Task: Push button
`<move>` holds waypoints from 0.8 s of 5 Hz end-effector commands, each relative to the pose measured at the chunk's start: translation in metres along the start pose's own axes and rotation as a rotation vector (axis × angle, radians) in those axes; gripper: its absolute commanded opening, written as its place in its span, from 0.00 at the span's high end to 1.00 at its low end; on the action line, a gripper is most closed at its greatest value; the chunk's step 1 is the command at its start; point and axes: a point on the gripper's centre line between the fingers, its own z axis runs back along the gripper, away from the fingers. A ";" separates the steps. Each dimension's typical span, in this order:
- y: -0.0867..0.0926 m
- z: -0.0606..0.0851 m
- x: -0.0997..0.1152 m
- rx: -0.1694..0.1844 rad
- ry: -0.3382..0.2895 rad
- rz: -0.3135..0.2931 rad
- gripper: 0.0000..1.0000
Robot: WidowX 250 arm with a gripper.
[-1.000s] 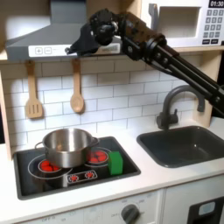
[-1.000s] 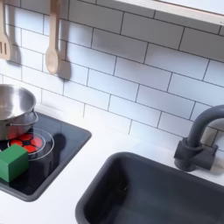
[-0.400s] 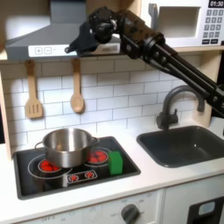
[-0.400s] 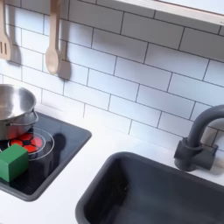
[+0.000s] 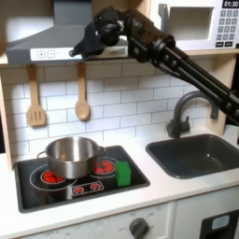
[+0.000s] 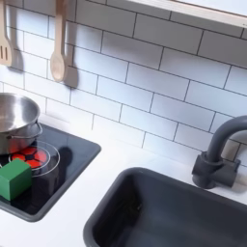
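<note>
Two fixed cameras on a toy kitchen, one wide and frontal, one close and angled.

The first exterior view faces the tiled back wall (image 5: 112,98) squarely from in front of the counter (image 5: 140,191), far enough to take in hood, stove (image 5: 79,177), sink (image 5: 196,154) and microwave. The second exterior view sits much nearer and higher, looking down across the counter (image 6: 96,188) toward the wall (image 6: 145,77). Both exterior views share the stove's (image 6: 48,169) right edge, pot, green block, hanging spoon, faucet and sink (image 6: 164,207).

microwave (image 5: 198,25) | keypad blurred | display reads 01:30
</note>
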 end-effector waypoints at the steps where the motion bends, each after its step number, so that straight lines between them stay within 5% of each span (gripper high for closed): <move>1: -0.002 0.002 -0.002 -0.004 0.007 -0.005 1.00; 2: -0.003 0.003 -0.003 -0.015 0.017 -0.022 0.00; 4: -0.002 0.009 -0.014 -0.043 0.077 -0.007 0.00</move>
